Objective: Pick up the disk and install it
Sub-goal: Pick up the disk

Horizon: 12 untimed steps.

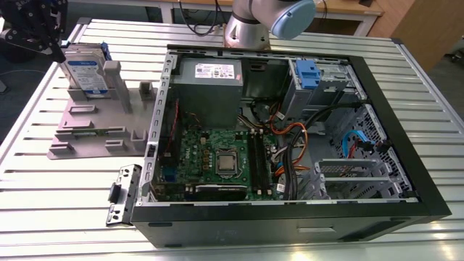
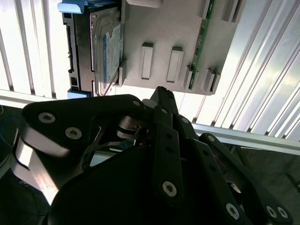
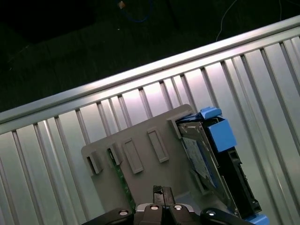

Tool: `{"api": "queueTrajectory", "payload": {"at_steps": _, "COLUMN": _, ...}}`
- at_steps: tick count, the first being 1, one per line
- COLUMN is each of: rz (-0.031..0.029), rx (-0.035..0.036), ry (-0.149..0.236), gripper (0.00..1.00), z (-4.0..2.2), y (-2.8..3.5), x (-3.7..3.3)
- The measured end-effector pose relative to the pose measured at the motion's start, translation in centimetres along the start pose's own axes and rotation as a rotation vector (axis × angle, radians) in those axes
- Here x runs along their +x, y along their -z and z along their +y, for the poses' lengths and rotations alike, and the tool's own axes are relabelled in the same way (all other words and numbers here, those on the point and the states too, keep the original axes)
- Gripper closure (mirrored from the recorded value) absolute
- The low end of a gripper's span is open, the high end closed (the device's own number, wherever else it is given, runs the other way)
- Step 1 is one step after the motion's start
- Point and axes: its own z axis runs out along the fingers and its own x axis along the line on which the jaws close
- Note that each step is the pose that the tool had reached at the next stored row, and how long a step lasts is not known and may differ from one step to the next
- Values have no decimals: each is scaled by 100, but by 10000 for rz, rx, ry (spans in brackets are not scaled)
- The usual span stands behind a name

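Note:
The disk (image 1: 86, 72) stands on edge in the grey plastic stand (image 1: 91, 130) on the table at the exterior view's left. It is silver with a white-and-blue label and blue plastic bracket pieces. My black gripper (image 1: 52, 50) hangs just beside the disk's outer side, over the table's edge, and is apart from it. Its fingers are shut together with nothing between them. In both wrist views the shut fingertips (image 2: 161, 93) (image 3: 159, 191) point toward the stand (image 2: 164, 28) (image 3: 140, 140), with the disk (image 2: 107, 51) (image 3: 206, 154) off to one side.
An open computer case (image 1: 406, 163) lies in the table's middle, showing the motherboard (image 1: 217, 157), a grey power supply box (image 1: 210, 81) and a drive bay with a blue bracket (image 1: 308, 73). A metal bracket (image 1: 123, 193) lies by the case's near corner. The arm's base (image 1: 250, 24) stands behind.

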Motion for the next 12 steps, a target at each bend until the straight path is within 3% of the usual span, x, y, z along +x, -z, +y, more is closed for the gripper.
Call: {"api": "queueTrajectory", "payload": {"at_steps": 12, "rz": 10, "rx": -5, "ry": 215, "gripper": 90, "z": 0, "y": 0, "x": 0}}
